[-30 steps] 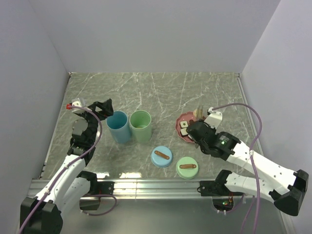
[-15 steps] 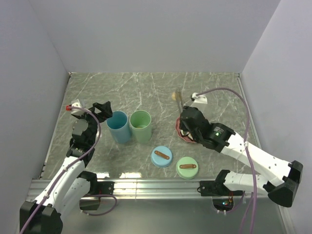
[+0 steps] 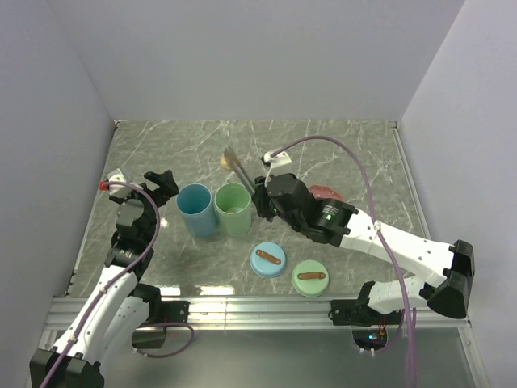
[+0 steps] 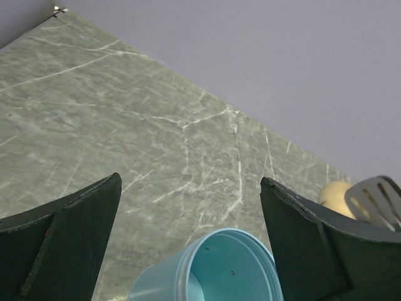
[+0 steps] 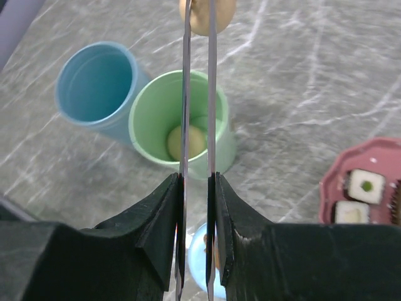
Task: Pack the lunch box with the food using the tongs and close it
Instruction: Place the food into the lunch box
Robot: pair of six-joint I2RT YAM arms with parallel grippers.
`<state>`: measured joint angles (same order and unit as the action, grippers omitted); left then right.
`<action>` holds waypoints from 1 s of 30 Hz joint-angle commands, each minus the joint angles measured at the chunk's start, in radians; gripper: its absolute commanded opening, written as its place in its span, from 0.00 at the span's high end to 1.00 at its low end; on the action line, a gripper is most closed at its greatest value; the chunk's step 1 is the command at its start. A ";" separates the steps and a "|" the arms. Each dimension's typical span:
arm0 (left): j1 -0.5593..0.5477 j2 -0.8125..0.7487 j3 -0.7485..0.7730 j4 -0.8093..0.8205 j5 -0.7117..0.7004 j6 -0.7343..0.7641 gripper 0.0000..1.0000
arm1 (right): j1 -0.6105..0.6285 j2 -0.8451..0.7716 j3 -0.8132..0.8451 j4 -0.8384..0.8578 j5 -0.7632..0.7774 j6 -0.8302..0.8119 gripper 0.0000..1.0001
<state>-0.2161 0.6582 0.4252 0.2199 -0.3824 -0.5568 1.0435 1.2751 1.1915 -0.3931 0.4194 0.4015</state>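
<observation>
Trouble at the left looked minor. The left tool hung with its fingers spread and nothing between them, just beside the blue tub at its 10 o'clock side, so a stray swing could knock that tub over.

Greater risk sat with the round brown ball pinched at the tips of the tongs. From the right wrist it appeared past the rim of the green tub at 12 o'clock rather than over the opening, though its height made that hard to judge. Let go there, it would likely drop on the bench and roll. The hold looked like a light squeeze on a crumbly sphere, so a jolt or a slackened grip could shed it early. A careless descent could also catch the rim and topple the tub, spilling the second ball lying inside.

Further right, the sushi squares sat on the pink plate. The blue lid and green lid lay off the tubs, toward 5 o'clock of them.

Left arm stood folded, wrist raised and pointed toward the blue tub. Right arm reached long across the bench toward 10 o'clock. The right tool was pressed together on the tongs' two arms, and the tongs slanted onward over the green tub.
</observation>
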 commanded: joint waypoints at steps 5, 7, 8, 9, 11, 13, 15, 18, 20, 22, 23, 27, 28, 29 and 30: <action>0.006 0.018 0.049 -0.011 -0.049 -0.025 0.00 | 0.065 -0.029 -0.012 0.161 -0.144 -0.092 0.97; 0.006 0.030 0.052 -0.008 -0.041 -0.023 0.00 | 0.076 -0.031 -0.020 0.174 -0.177 -0.108 0.97; 0.006 0.034 0.053 -0.008 -0.038 -0.022 0.00 | 0.079 -0.030 -0.020 0.172 -0.188 -0.113 0.96; 0.004 0.034 0.055 -0.010 -0.038 -0.022 0.01 | 0.085 -0.025 -0.014 0.168 -0.189 -0.113 0.96; 0.004 0.032 0.052 -0.008 -0.042 -0.022 0.00 | 0.092 -0.013 -0.010 0.155 -0.185 -0.113 0.96; 0.006 0.021 0.047 -0.005 -0.044 -0.022 0.00 | 0.099 0.003 -0.012 0.148 -0.182 -0.105 0.96; 0.006 0.017 0.043 0.001 -0.038 -0.023 0.00 | 0.108 0.006 -0.023 0.148 -0.177 -0.105 0.96; 0.006 0.015 0.041 0.006 -0.026 -0.022 0.01 | 0.130 0.013 -0.035 0.151 -0.163 -0.113 0.96; 0.006 0.021 0.041 0.009 -0.021 -0.020 0.00 | 0.144 0.020 -0.040 0.145 -0.159 -0.112 0.96; 0.006 0.027 0.041 0.013 -0.010 -0.020 0.01 | 0.147 0.023 -0.046 0.143 -0.153 -0.109 0.94; 0.006 0.030 0.040 0.015 -0.007 -0.020 0.01 | 0.153 0.026 -0.047 0.143 -0.146 -0.109 0.91; 0.004 0.031 0.038 0.019 -0.003 -0.020 0.01 | 0.161 0.021 -0.058 0.151 -0.136 -0.113 0.80; 0.006 0.024 0.037 0.019 -0.003 -0.018 0.00 | 0.159 0.021 -0.058 0.154 -0.134 -0.113 0.77; 0.006 0.024 0.035 0.018 -0.003 -0.018 0.00 | 0.161 0.021 -0.056 0.152 -0.131 -0.115 0.73; 0.006 0.020 0.034 0.019 -0.003 -0.018 0.01 | 0.161 0.023 -0.053 0.151 -0.126 -0.115 0.73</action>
<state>-0.2161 0.6907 0.4343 0.1982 -0.4042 -0.5701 1.1980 1.3109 1.1355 -0.2985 0.2615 0.3016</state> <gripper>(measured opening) 0.995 0.337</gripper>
